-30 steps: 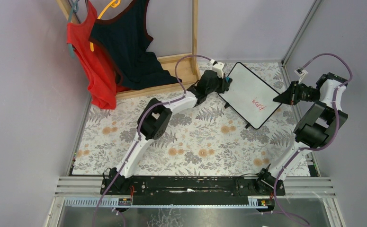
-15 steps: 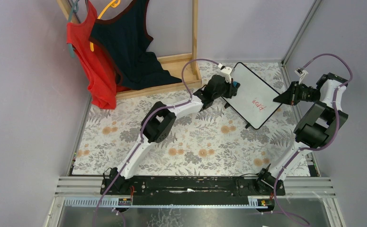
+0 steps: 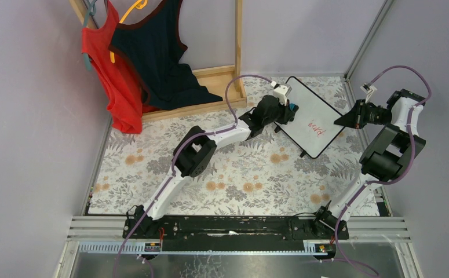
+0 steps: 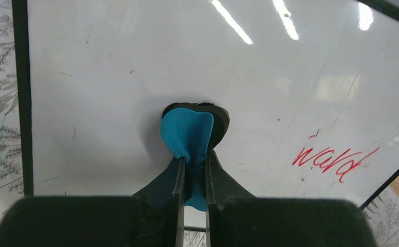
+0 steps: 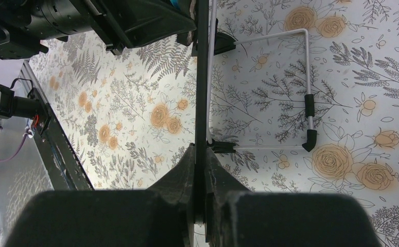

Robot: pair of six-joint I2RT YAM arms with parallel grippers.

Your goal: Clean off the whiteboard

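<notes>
The whiteboard (image 3: 317, 104) stands tilted at the back right of the table, with red writing (image 3: 315, 125) near its lower right edge. My left gripper (image 3: 289, 110) is shut on a small blue eraser (image 3: 292, 106), which is pressed against the board's left part. In the left wrist view the eraser (image 4: 189, 135) sits between my fingers on the white surface (image 4: 99, 77), left of the red writing (image 4: 336, 159). My right gripper (image 3: 341, 121) is shut on the board's right edge. In the right wrist view the board is edge-on (image 5: 202, 62), clamped in the gripper (image 5: 202, 152).
A wooden rack (image 3: 222, 75) with a red top (image 3: 109, 69) and a dark top (image 3: 158, 52) stands at the back left. The board's wire stand with black feet (image 5: 307, 77) rests on the floral cloth (image 3: 239, 174). Walls close in on both sides.
My left gripper has moved to the right with the eraser, from the board's left edge onto its surface. The right gripper and the board have not moved.
</notes>
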